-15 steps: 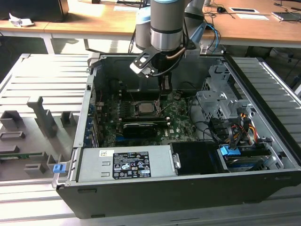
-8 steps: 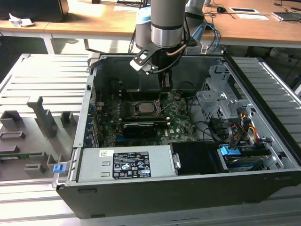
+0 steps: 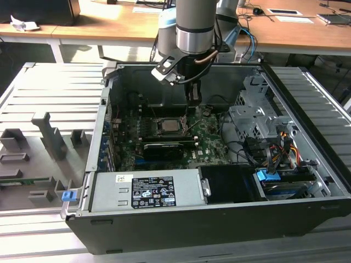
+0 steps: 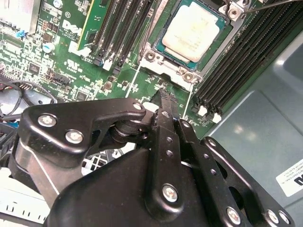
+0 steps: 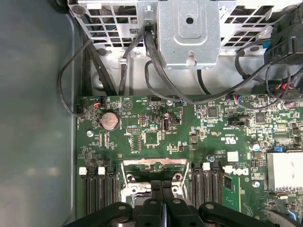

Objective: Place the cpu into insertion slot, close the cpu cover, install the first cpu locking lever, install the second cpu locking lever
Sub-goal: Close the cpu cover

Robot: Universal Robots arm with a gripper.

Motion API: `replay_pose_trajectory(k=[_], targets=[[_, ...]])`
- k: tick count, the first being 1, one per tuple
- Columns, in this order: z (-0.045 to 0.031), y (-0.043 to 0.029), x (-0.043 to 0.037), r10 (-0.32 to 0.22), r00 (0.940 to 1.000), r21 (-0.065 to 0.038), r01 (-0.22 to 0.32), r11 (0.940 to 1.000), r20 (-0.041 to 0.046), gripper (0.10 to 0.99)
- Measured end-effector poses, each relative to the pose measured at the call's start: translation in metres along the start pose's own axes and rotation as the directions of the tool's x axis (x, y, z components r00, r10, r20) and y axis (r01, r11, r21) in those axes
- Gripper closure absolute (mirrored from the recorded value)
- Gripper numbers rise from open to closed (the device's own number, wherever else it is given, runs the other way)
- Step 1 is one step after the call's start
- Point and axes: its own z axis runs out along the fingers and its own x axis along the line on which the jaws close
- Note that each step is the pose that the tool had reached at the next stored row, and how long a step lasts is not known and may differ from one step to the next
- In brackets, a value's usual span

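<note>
Black two-finger gripper [image 4: 163, 94] pinched narrow, holding nothing, hovers just beside the square black insertion slot [image 3: 157, 127]. Dull silver-beige square cpu [image 4: 191, 30] sits seated there. Thin silver-grey metal cpu cover [image 4: 150, 56] stands open beside it. Pinched fingers probably suit pushing.

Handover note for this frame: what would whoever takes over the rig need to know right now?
Gripper: fingers pressed together, nothing visible between them. It hangs low over the motherboard, just beside the socket.
The cpu: seated flat in the insertion slot, metal face up.
The cpu cover: stands raised on its hinge, off the chip.
Done: chip placed.
Left: closing the cover, both locking levers. A thin wire rod crosses the memory slots beside the socket and may be an unlatched lever. The views do not settle whether either lever is locked.
</note>
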Motion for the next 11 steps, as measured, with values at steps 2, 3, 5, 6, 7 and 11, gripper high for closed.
replay_pose_trajectory(k=[2,3,5,6,7,11], targets=[[-0.0012,0.0002,0.0,0.0,1.0,0.0,0.0,1.0,-0.0001,0.98],[-0.0014,0.0005,0.0,0.0,1.0,0.0,0.0,1.0,-0.0003,0.98],[-0.0029,0.0052,0.0001,0.0,1.0,0.0,0.0,1.0,-0.0002,0.98],[-0.0033,0.0073,0.0001,0.0,1.0,0.0,0.0,1.0,-0.0002,0.98],[-0.0034,0.0079,0.0002,0.0,1.0,0.0,0.0,1.0,-0.0003,0.98],[-0.0034,0.0141,0.0003,0.0,1.0,0.0,0.0,1.0,-0.0001,0.98]])
